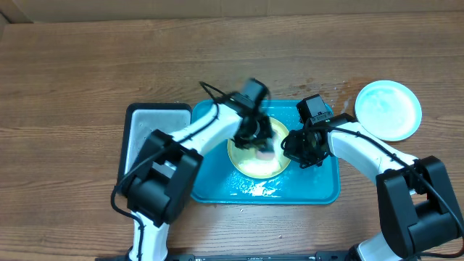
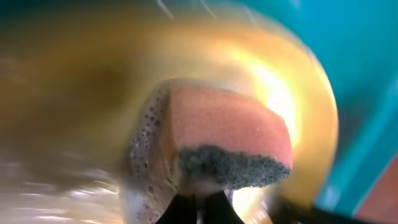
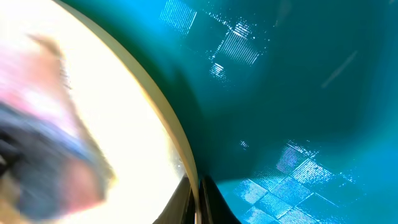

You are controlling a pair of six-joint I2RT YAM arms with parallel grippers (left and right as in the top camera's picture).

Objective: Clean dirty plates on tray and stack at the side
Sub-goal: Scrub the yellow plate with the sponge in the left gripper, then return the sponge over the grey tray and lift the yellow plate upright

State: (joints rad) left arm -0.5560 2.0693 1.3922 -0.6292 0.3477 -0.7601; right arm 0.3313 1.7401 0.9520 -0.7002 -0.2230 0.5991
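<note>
A yellow plate (image 1: 254, 163) lies in the blue tray (image 1: 319, 190). My left gripper (image 1: 255, 139) is shut on a pink sponge with a dark scouring side (image 2: 227, 134) and presses it on the yellow plate (image 2: 74, 93). The sponge also shows in the overhead view (image 1: 264, 150) and, blurred, in the right wrist view (image 3: 43, 143). My right gripper (image 1: 288, 145) is shut on the plate's right rim (image 3: 177, 134), one finger on each side of the rim. A light blue plate (image 1: 388, 109) lies on the table at the right.
A white rimmed tray (image 1: 141, 134) stands left of the blue tray. The blue tray's floor (image 3: 292, 93) is wet and shiny. Water drops lie on the wooden table (image 1: 72, 87) near the light blue plate.
</note>
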